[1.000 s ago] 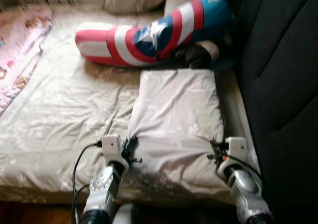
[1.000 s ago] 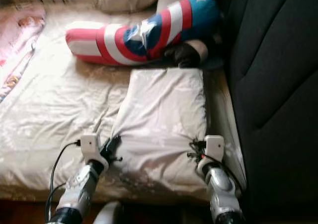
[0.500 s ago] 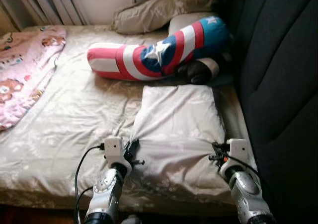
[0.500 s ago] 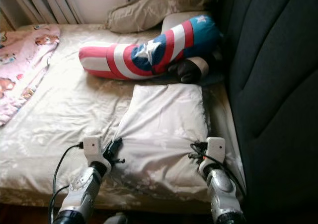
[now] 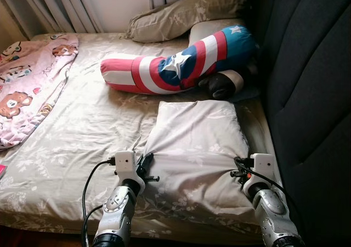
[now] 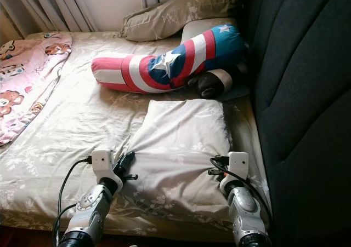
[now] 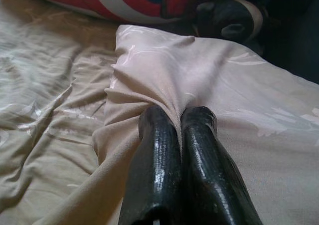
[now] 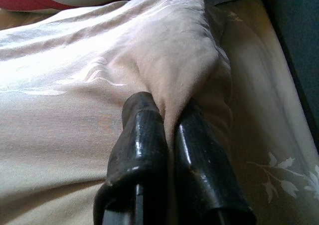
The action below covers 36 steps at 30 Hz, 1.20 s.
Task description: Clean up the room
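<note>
A beige pillow (image 5: 194,143) lies on the bed near its front edge, beside the dark headboard. My left gripper (image 5: 147,160) is shut on the pillow's left edge, the cloth bunched between its fingers (image 7: 159,135). My right gripper (image 5: 237,162) is shut on the pillow's right edge; the fabric is pinched between its fingers (image 8: 144,120). Beyond the pillow lies a long red, white and blue striped bolster (image 5: 175,61) with a white star.
A dark padded headboard (image 5: 307,82) runs along the right. A second beige pillow (image 5: 186,11) sits at the far end by the curtains (image 5: 60,6). A pink bear-print blanket (image 5: 27,82) covers the bed's left side. A dark round cushion (image 5: 219,85) rests by the bolster.
The camera has tilted up, so the far pillow, curtains and more of the pink blanket now show. Both grippers stay shut on the pillow's edges.
</note>
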Motion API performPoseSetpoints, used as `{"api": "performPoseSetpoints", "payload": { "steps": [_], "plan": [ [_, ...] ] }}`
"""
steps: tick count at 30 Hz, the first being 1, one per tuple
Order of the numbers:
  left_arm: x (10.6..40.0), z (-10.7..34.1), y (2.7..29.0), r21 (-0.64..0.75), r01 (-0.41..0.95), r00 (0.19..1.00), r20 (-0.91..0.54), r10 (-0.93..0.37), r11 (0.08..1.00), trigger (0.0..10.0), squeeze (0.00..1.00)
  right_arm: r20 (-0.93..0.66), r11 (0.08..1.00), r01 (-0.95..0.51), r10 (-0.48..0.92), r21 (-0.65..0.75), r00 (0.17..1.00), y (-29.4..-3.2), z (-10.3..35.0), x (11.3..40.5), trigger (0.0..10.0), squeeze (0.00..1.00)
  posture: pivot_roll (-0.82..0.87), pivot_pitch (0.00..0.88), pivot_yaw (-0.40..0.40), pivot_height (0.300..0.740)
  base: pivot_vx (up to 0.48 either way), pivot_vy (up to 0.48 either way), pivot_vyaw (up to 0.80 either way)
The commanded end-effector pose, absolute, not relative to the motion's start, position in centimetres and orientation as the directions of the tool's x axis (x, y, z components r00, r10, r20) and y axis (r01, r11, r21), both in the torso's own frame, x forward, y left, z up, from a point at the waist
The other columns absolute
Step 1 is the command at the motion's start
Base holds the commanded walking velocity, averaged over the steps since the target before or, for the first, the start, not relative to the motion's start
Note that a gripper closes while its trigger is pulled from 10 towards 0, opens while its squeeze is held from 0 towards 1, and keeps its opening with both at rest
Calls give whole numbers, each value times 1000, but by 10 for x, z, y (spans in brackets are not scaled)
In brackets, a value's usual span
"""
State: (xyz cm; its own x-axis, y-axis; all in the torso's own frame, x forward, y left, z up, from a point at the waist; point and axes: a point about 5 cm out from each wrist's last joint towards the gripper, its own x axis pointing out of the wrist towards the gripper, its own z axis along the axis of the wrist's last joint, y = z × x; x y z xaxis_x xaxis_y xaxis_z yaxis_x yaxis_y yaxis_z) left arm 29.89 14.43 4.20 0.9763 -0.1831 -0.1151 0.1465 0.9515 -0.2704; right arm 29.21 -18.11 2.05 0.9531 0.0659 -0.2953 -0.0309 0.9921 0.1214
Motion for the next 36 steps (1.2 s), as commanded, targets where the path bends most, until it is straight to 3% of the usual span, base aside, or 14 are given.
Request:
{"api": "performPoseSetpoints", "payload": {
  "steps": [1, 36],
  "plan": [
    [305, 57, 170, -236, 74, 995, -48, -87, 969, 10000, 0, -226, 992, 36, -7, 123, 974, -195, 33, 298, 10000, 0, -51, 0, 60, 740, 0, 0, 0],
    [300, 53, 172, -204, 95, 991, -69, -111, 974, 10000, 0, -233, 988, 99, -69, 122, 970, -205, 29, 290, 10000, 0, -45, 0, 46, 740, 0, 0, 0]
  ]
}}
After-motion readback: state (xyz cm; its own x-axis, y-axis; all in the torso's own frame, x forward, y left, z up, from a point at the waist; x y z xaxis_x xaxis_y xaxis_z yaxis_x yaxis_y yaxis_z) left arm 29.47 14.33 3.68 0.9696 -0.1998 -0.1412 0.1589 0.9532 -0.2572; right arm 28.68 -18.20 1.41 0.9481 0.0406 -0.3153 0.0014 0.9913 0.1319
